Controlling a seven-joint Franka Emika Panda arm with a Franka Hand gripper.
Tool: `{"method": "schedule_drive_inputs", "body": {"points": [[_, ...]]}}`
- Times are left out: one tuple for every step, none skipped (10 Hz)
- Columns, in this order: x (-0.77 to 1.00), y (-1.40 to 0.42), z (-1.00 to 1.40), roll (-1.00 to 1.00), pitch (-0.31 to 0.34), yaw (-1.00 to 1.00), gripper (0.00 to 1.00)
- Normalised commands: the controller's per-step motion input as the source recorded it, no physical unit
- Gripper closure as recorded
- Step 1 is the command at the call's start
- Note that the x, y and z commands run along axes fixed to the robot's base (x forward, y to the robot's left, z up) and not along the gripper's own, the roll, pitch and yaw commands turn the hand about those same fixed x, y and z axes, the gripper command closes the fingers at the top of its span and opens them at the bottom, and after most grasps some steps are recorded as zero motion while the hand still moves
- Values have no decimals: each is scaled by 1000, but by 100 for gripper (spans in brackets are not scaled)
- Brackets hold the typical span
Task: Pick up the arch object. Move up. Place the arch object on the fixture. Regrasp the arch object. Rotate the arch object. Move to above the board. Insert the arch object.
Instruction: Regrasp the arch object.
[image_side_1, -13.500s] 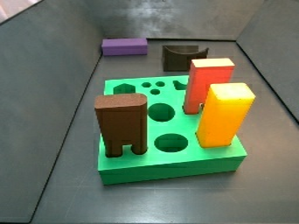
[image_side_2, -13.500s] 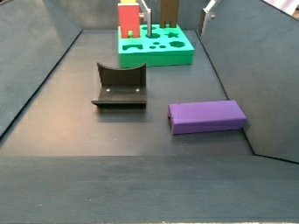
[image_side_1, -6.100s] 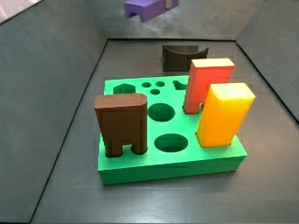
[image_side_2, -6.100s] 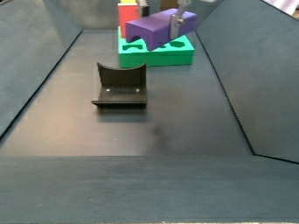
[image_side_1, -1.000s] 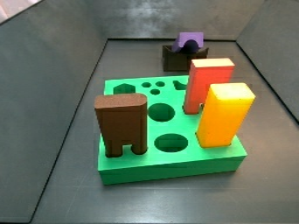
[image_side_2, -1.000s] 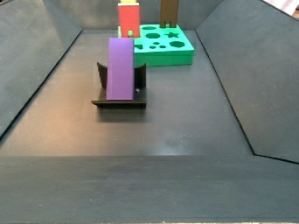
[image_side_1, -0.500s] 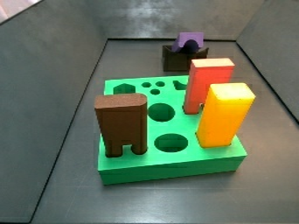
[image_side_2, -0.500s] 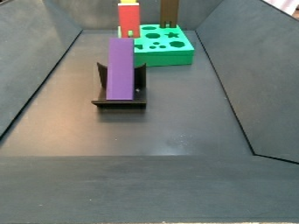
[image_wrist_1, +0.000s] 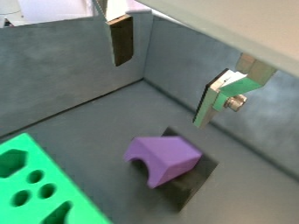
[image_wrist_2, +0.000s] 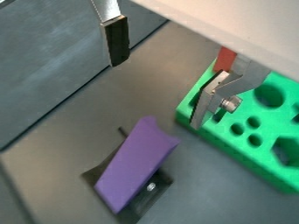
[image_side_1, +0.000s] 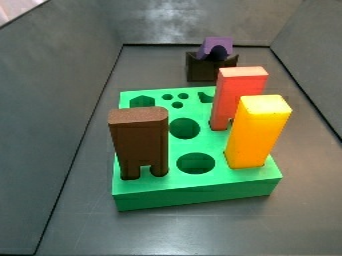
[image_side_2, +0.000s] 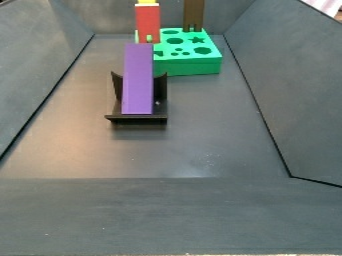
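The purple arch object (image_side_2: 138, 78) lies lengthwise in the dark fixture (image_side_2: 135, 113), free of any grip. It shows in both wrist views (image_wrist_1: 163, 156) (image_wrist_2: 136, 163) and as a purple end above the fixture (image_side_1: 203, 66) in a side view (image_side_1: 215, 47). My gripper (image_wrist_1: 163, 77) hangs open and empty above the arch object, with nothing between the fingers (image_wrist_1: 121, 40); it also shows in a wrist view (image_wrist_2: 163, 74). It is out of both side views. The green board (image_side_1: 194, 190) lies beyond the fixture (image_side_2: 182, 62).
A brown two-legged block (image_side_1: 138, 143), a red block (image_side_1: 237, 94) and a yellow block (image_side_1: 257, 131) stand on the board. Grey walls (image_side_2: 267, 60) enclose the dark floor on all sides.
Nothing has moved in the last second. Before that the arch object was lifted from the floor and set on the fixture.
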Motion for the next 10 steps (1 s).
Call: {"method": "schedule_drive_inputs", "body": {"points": [[46, -25, -7, 1000, 46, 48, 0], [62, -25, -4, 1000, 61, 53, 0], [82, -32, -11, 1000, 81, 59, 0], [95, -35, -11, 1000, 100, 65, 0], [101, -41, -7, 1000, 113, 71, 0], [110, -44, -5, 1000, 145, 86, 0], [121, -47, -12, 1000, 182, 111, 0], [127, -51, -9, 1000, 210, 141, 0], [137, -56, -10, 1000, 240, 184, 0], [153, -58, -12, 841, 228, 210, 0]]}}
